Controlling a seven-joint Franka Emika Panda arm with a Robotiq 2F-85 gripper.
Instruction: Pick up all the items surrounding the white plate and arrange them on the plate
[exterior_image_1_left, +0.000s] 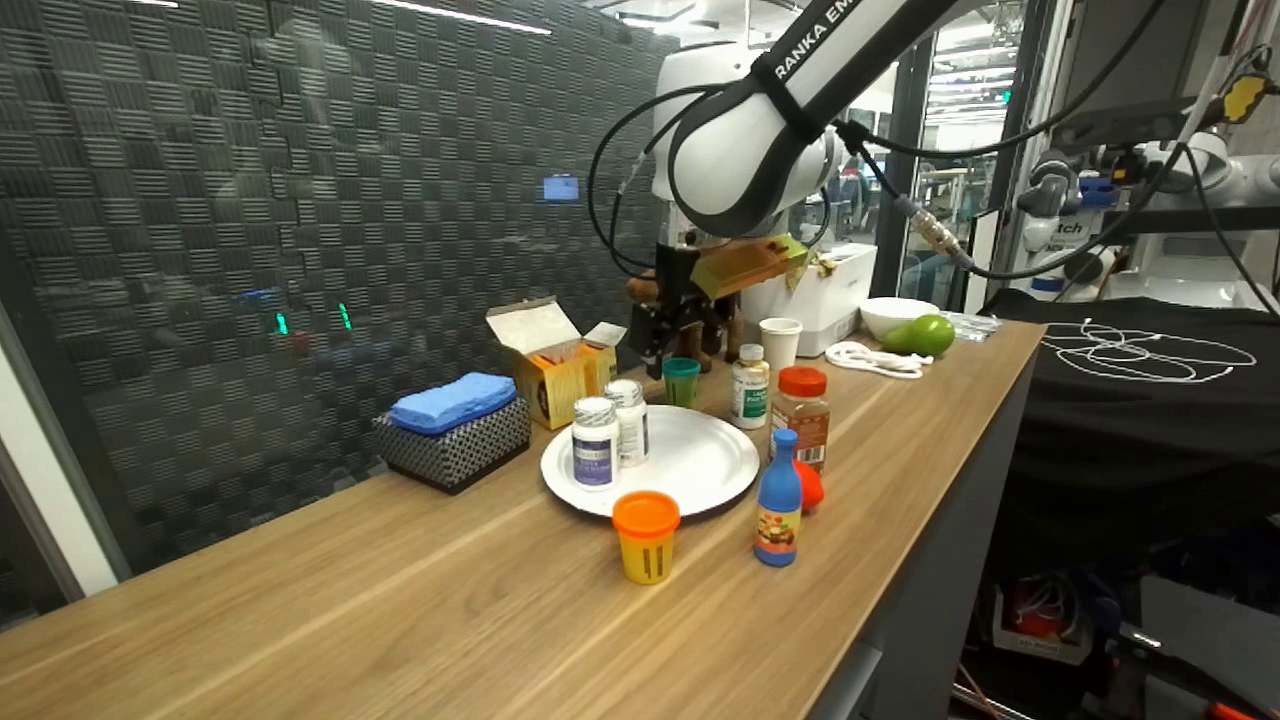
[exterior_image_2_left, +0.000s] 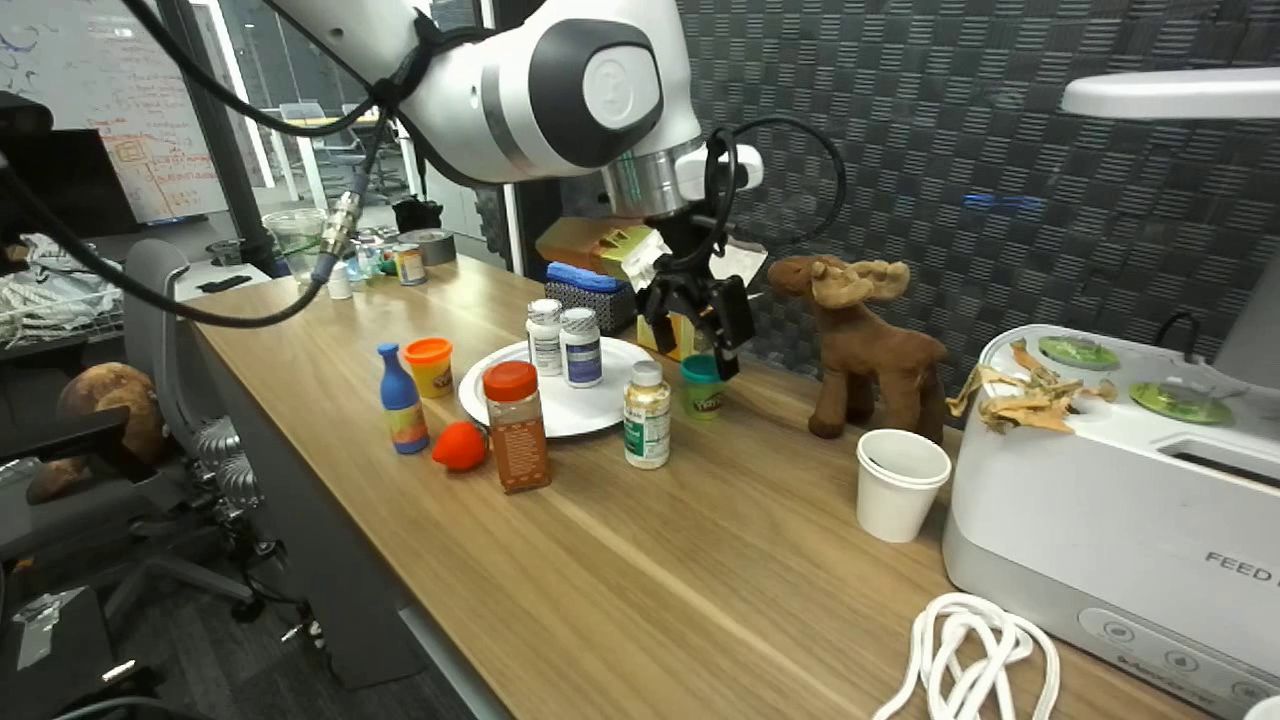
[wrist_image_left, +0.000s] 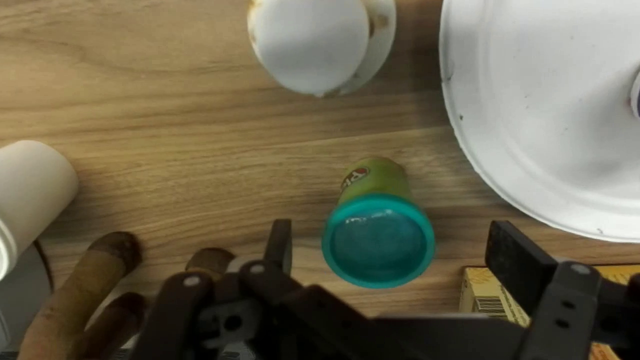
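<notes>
Two white bottles (exterior_image_2_left: 581, 350) stand on the white plate (exterior_image_1_left: 690, 470). Around the plate are a teal-lidded green tub (wrist_image_left: 378, 180), a bottle with a green label (exterior_image_2_left: 647, 425), a red-capped spice jar (exterior_image_2_left: 518, 440), a red strawberry-like piece (exterior_image_2_left: 461, 447), a blue bottle (exterior_image_1_left: 778, 510) and an orange-lidded yellow tub (exterior_image_1_left: 646, 545). My gripper (wrist_image_left: 394, 240) is open above the teal-lidded tub. In the wrist view, the lid appears between the two fingers (wrist_image_left: 520, 265), with a gap on each side and no contact seen.
The open yellow cardboard box (exterior_image_1_left: 565, 390) stands close by the gripper, and the grey box (exterior_image_1_left: 455, 440) with a blue cloth lies beyond it. A plush moose (exterior_image_2_left: 870, 350), paper cups (exterior_image_2_left: 900, 490), a white appliance (exterior_image_2_left: 1110, 500) and a white cord (exterior_image_2_left: 975, 640) are on the opposite side.
</notes>
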